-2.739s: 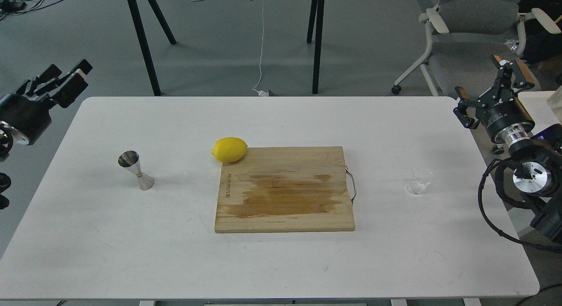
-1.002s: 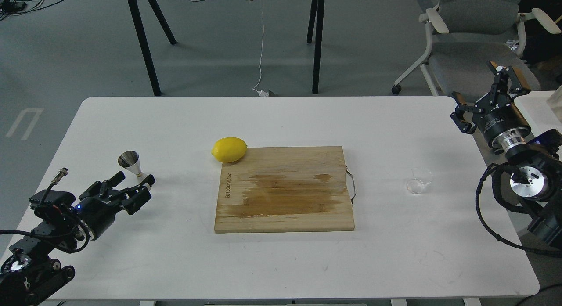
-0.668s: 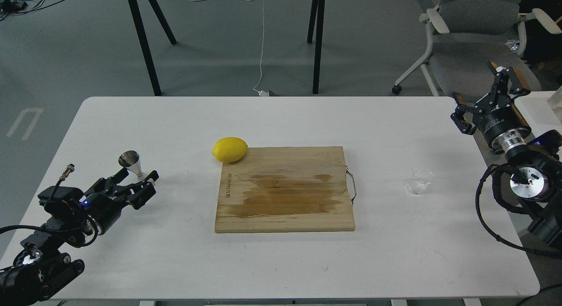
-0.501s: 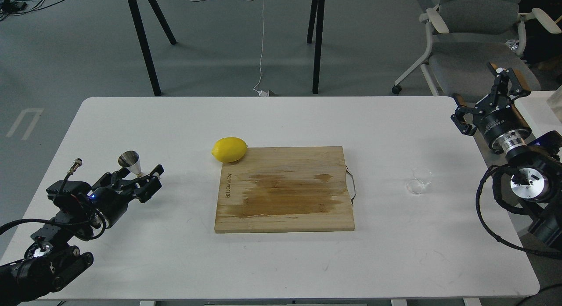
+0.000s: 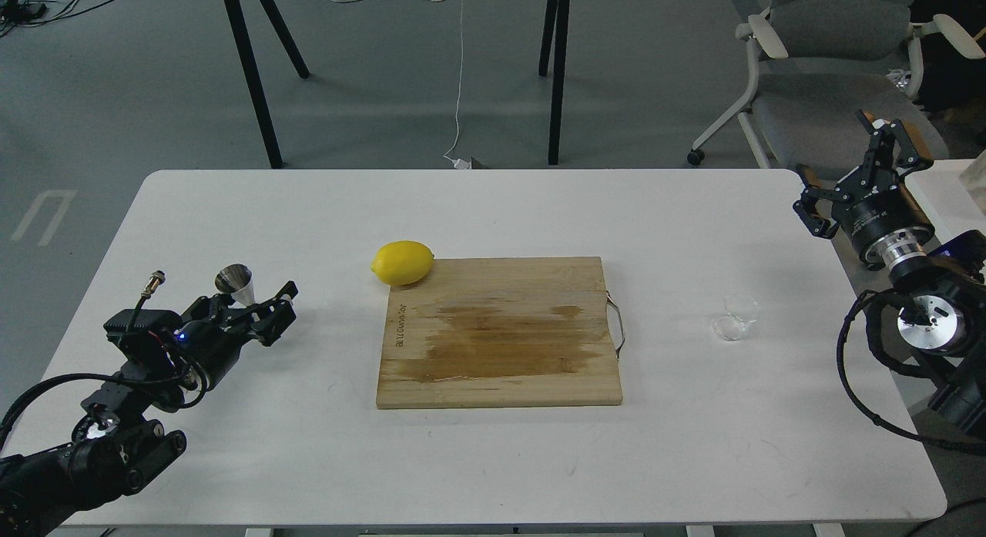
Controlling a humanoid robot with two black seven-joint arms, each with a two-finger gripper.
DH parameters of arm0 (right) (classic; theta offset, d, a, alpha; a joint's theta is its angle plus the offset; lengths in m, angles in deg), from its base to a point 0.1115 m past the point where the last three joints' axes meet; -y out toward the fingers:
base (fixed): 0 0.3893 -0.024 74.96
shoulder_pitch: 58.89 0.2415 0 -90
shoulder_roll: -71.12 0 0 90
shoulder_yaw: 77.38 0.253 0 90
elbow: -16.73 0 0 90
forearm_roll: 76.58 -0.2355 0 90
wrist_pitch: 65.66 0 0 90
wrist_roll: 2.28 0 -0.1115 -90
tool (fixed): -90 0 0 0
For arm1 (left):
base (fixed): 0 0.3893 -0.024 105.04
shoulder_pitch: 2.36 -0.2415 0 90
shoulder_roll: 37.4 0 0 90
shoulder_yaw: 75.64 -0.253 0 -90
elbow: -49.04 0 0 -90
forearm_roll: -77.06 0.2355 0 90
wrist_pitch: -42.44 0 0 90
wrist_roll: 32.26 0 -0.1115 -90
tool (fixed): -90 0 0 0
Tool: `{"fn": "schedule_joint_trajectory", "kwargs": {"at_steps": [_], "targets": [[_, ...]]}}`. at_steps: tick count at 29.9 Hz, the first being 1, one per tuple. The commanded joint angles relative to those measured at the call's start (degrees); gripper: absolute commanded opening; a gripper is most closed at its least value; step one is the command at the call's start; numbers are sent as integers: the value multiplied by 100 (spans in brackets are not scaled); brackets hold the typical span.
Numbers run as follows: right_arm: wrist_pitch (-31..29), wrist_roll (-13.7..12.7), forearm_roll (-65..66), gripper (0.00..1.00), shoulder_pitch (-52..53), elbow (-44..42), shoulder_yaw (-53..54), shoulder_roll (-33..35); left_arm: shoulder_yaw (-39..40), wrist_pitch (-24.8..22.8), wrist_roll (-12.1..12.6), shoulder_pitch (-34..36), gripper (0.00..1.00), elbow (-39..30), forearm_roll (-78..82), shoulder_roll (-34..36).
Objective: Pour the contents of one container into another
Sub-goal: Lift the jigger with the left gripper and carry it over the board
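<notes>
- On white table (image 5: 493, 460): 1 wooden cutting board (image 5: 499, 333) w/ metal handle at centre, darker wet-looking patch on its top.
- 1 lemon (image 5: 403, 262) touching board's far-left corner.
- 1 steel jigger (image 5: 236, 282) at table's left side, only upper cone visible; lower part hidden behind left gripper (image 5: 269, 310).
- L fingers lie either side of jigger's lower half; can't tell if they press it or if the jaws stand apart.
- 1 clear glass cup (image 5: 736, 317) at table's right side, well apart from board, untouched.
- Right gripper (image 5: 859, 179) raised off table's right edge, fingers spread wide, nothing betw. them.
- Room: grey floor, 1 black-legged table (image 5: 400, 67) behind, white cable (image 5: 459, 75) hanging, 1 grey office chair (image 5: 832, 67) far right.
</notes>
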Motion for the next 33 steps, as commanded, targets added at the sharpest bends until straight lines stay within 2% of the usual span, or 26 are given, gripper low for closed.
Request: {"fn": "schedule_joint_trajectory", "kwargs": {"at_steps": [1,11,14,18,24,29,33], "targets": [[0,0,0,100,0,0,0,0,-13,0,0,64,81,312,0,-153],[0,0,0,100,0,0,0,-9,-13,0,0,117,47,506,17,-215],[0,0,0,100,0,0,0,-9,-13,0,0,152,32,506,8,-215],[0,0,0,100,-9,0,0,-17,-13,0,0,152,19,506,8,-215],[0,0,0,100,-9,-9,0,-18,-22,0,0,134,13,497,17,-215],[0,0,0,100,-70,-9,0,-26,-5,0,0,178,13,357,17,-197],[0,0,0,100,-70,-9,0,-26,13,0,0,712,13,-388,0,-92]]}}
